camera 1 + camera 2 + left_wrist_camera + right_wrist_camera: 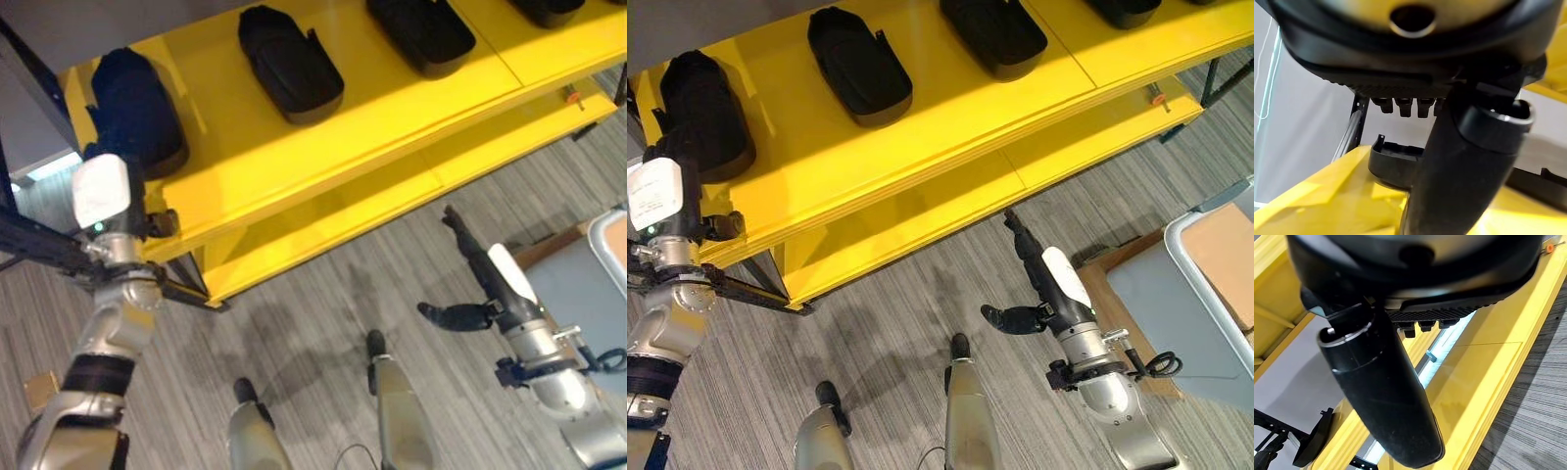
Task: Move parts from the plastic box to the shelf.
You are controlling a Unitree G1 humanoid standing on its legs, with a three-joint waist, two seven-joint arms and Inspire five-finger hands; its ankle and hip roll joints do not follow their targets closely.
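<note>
Grey striped carpet (323, 323) (perhaps vinyl), pale wall (1308, 117)

Left hand (116, 157) raised with fingers straight; right hand (1043, 279) low, fingers extended.

Readable text: none found anywhere.
Yellow shelf (294, 166): plain painted boards, no lettering, numbers or signs.
Black parts (289, 61) on shelf: plain dark shells, no label or marking legible.
Box (1205, 294) at right edge: pale walls, no print made out.
Left hand (101, 189): white cover blank, nothing written on it.
Right hand (1058, 279): white cover blank as well, no characters legible.
Floor (313, 323): striped grey carpet, no marks or signs.
</note>
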